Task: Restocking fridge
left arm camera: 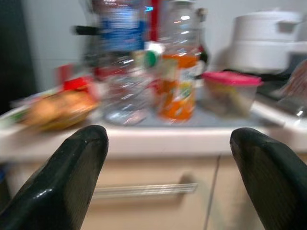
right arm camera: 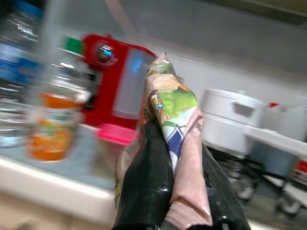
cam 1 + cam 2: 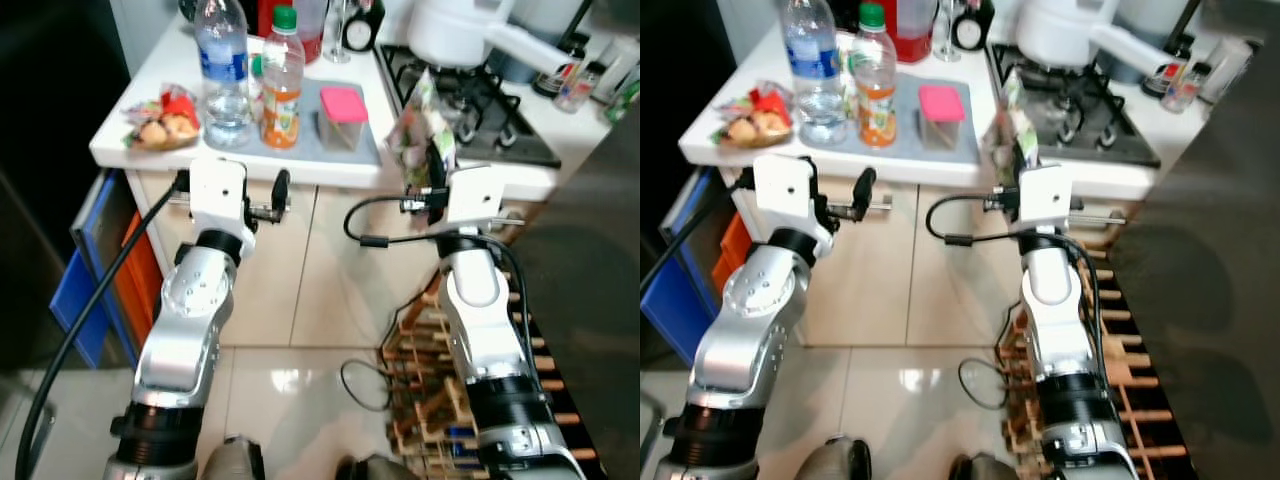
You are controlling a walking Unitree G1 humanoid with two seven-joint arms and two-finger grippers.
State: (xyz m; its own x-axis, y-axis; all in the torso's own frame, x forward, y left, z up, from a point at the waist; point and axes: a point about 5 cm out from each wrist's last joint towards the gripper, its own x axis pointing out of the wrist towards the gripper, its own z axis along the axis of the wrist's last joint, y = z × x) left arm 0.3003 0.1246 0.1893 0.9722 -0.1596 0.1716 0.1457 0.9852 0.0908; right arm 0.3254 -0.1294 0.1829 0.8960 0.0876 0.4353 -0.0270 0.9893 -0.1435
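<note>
Crumpled pink and green plastic food pouch (image 2: 175, 139) is pinched in the right gripper (image 2: 180, 191); keep this squeeze steady while carrying, the left gripper (image 1: 168, 158) spread empty.

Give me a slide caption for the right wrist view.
Right gripper clamps a crumpled printed pouch before the counter, orange juice bottle behind.

white counter (image 3: 120, 140) over beige cabinet doors (image 3: 290, 260), gas hob (image 3: 470, 110), glossy tiled floor (image 3: 290, 385).
</note>
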